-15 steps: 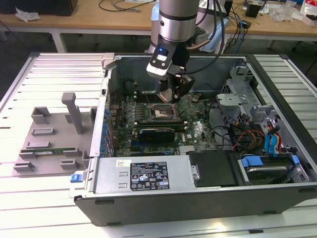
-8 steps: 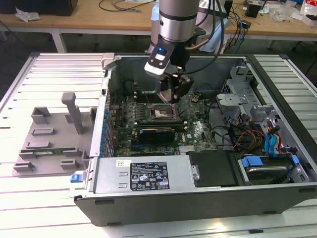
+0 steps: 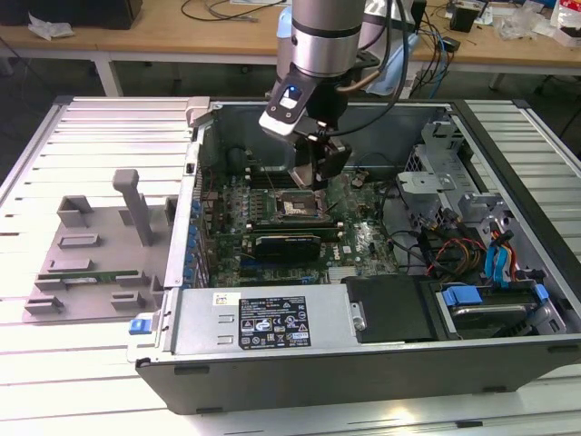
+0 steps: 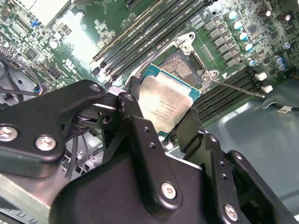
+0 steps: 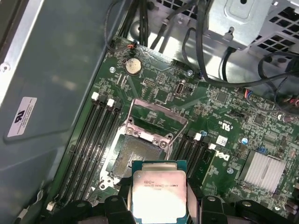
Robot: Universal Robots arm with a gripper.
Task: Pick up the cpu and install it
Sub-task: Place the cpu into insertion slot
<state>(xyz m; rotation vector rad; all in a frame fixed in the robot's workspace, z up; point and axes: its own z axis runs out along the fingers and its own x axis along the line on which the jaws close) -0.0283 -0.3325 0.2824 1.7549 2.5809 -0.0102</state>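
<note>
My gripper hangs inside the open computer case, shut on the cpu, a flat square chip with a shiny metal top and a green rim. In both wrist views the black fingers clamp two opposite edges of the cpu. The chip hovers just off the open socket, whose metal load frame is flipped up. In the second wrist view the bare socket shows beyond the chip's far edge. In the exterior view the socket lies right below the fingers.
Black memory slots flank the socket on both sides. A silver heatsink and cables lie toward the exterior view's right, beside a drive cage. A grey fixture sits outside the case on the exterior view's left.
</note>
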